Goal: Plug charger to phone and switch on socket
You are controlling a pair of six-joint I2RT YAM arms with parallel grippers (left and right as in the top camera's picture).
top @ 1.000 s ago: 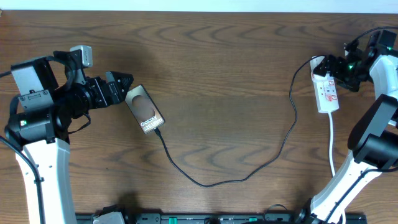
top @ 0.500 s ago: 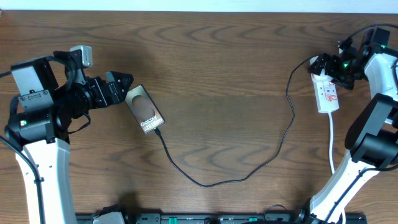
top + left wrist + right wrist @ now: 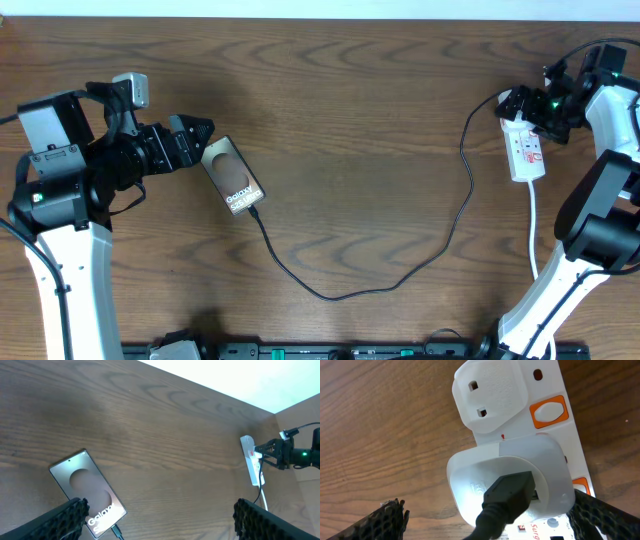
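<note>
The phone [image 3: 232,177] lies flat at the left, its screen showing white "Galaxy" lettering [image 3: 100,515]. The charger's black plug tip [image 3: 117,532] sits in the phone's bottom edge. Its thin black cable [image 3: 340,296] loops across the table to the white plug head [image 3: 510,475] on the socket [image 3: 526,150]. My left gripper [image 3: 203,140] hovers open just left of the phone's top end, and one finger [image 3: 60,520] overlaps the phone's corner in the left wrist view. My right gripper [image 3: 495,525] is open around the plug head, with its fingers [image 3: 605,520] wide apart.
A second white plug [image 3: 490,395] sits in the strip beside an orange switch [image 3: 548,411]. The strip's white lead [image 3: 533,235] runs toward the front past the right arm. The table's far edge [image 3: 210,395] lies behind the strip.
My right gripper has shifted slightly left over the socket's plug end, and the cable near it moved a little. The left arm and phone are unchanged.
</note>
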